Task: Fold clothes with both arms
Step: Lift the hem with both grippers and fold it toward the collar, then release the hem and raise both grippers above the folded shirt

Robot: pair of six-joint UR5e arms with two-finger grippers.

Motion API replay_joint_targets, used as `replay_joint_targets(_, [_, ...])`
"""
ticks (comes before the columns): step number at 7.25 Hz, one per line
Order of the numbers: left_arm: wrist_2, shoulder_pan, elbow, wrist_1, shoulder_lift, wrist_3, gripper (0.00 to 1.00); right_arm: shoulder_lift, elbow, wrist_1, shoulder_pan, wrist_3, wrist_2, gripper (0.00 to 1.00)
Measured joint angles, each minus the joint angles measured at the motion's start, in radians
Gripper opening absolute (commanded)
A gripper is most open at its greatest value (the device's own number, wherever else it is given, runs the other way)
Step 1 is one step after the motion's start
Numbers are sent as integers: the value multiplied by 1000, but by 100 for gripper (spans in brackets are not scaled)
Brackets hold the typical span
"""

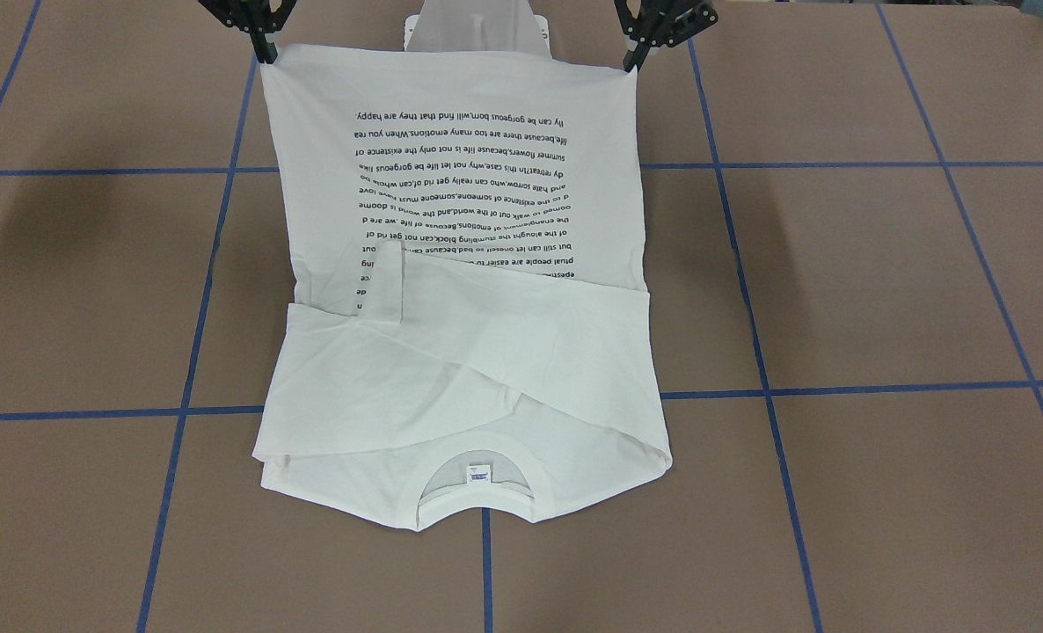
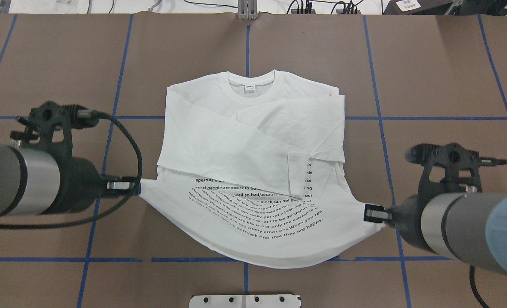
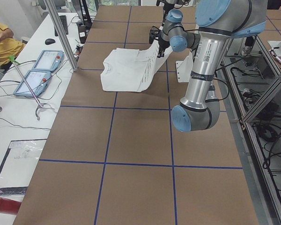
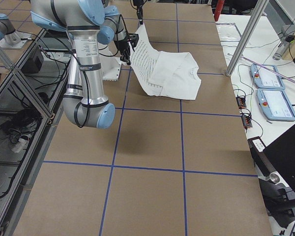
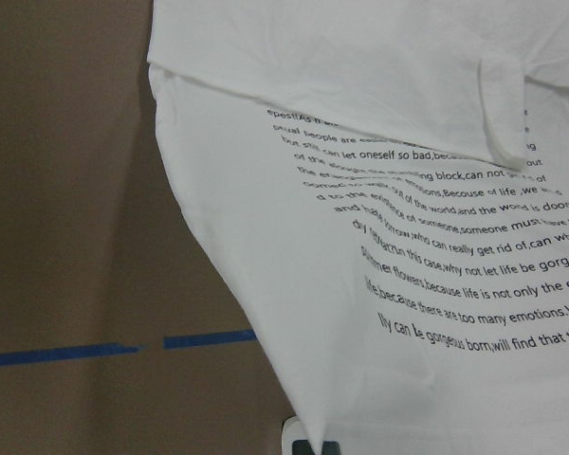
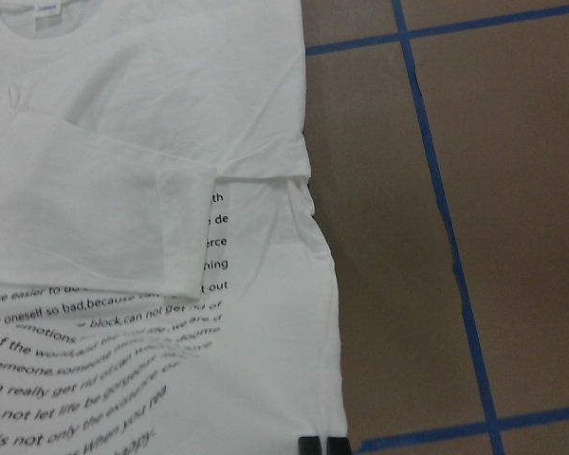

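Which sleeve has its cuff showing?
The sleeve running from the shoulder on the robot's left; its cuff lies over the printed text. The other sleeve's cuff is hidden.

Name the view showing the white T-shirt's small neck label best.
Exterior front-facing: the small neck label on the white long-sleeved T-shirt lies close and unobstructed. Overhead shows it smaller; right wrist clips it at the edge; side views barely; left wrist misses it.

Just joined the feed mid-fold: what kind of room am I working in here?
Probably a robotics lab cell, not a home: a table gridded with blue tape, teach pendants on a side bench, and an aluminium post.
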Motion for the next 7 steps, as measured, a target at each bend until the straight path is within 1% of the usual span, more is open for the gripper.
replay_joint_targets(2, [1,-145,163,-3,-95,81,0,120,-151,7,177,-100,41,0])
replay_joint_targets(3, [4,-190,246,-8,-139,115,0,170,-250,25,244,-152,47,0])
replay_joint_targets(4, [16,-211,334,-25,-185,130,0,214,-351,58,297,-199,50,0])
replay_joint_targets(5, [38,-218,444,-86,-220,135,0,239,-449,118,338,-232,51,0])
replay_joint_targets(7, [93,-221,684,-265,-267,139,0,270,-667,314,388,-272,52,0])
